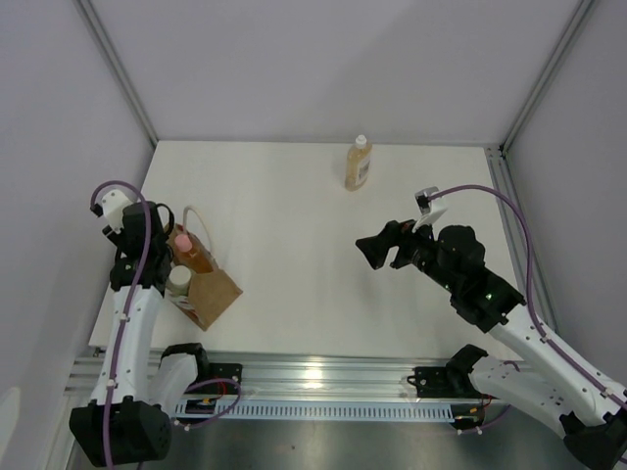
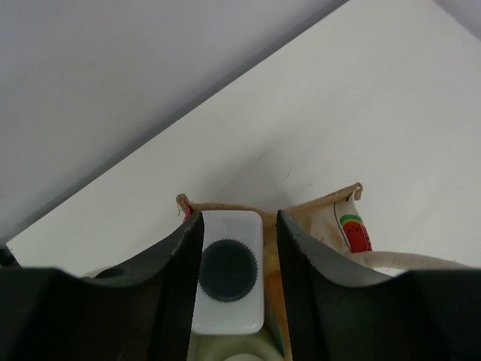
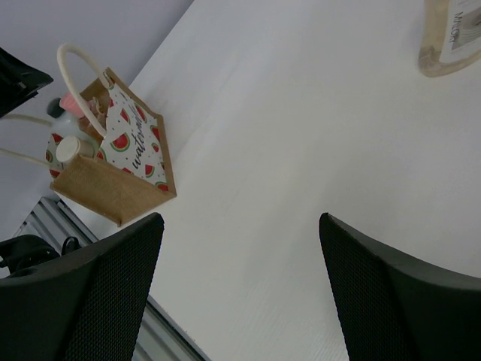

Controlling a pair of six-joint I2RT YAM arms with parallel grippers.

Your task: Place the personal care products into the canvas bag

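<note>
Left wrist: left gripper [image 2: 239, 219] flanks white bottle [image 2: 228, 272] (inside bag [image 2: 331, 216])

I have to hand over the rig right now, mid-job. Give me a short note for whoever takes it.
Left gripper: fingers shut on the white bottle, held at the canvas bag's mouth, not released.
Right gripper: open, empty, above the table.
Done: orange bottle and olive-green bottle stand in the bag.
Left: release the white bottle, then fetch the amber bottle, upright near the table's far edge.
</note>
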